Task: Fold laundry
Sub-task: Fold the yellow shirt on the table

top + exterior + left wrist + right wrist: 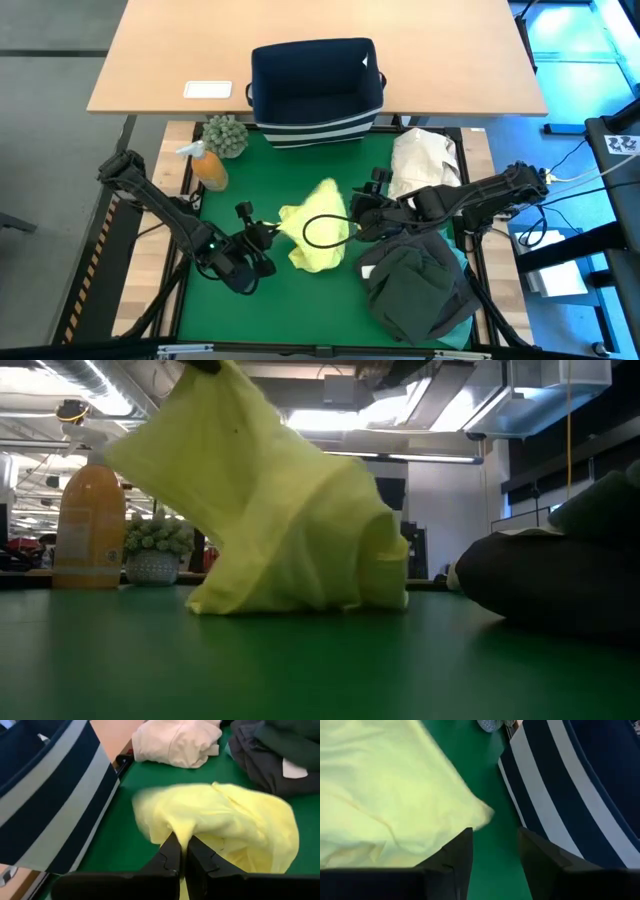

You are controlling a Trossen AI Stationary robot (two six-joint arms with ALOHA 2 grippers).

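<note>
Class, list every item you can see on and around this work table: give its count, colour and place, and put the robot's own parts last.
yellow-green shirt: one, bright yellow-green, middle of the green mat, one edge pinched and lifted.
dark garments: a heap, charcoal and dark olive, on the mat's right near side.
cream cloth bundle: one, cream-beige, on the mat's right far side.
fabric bin: one, navy with a striped base, at the wooden table's near edge.
bottle: one, orange, at the mat's far left corner.
potted plant: one, pale green, beside the bottle.
white card: one, on the wooden table, left of the bin.
left gripper: one, dark, shut on the shirt's edge.
right gripper: one, dark, open, beside the shirt.
</note>
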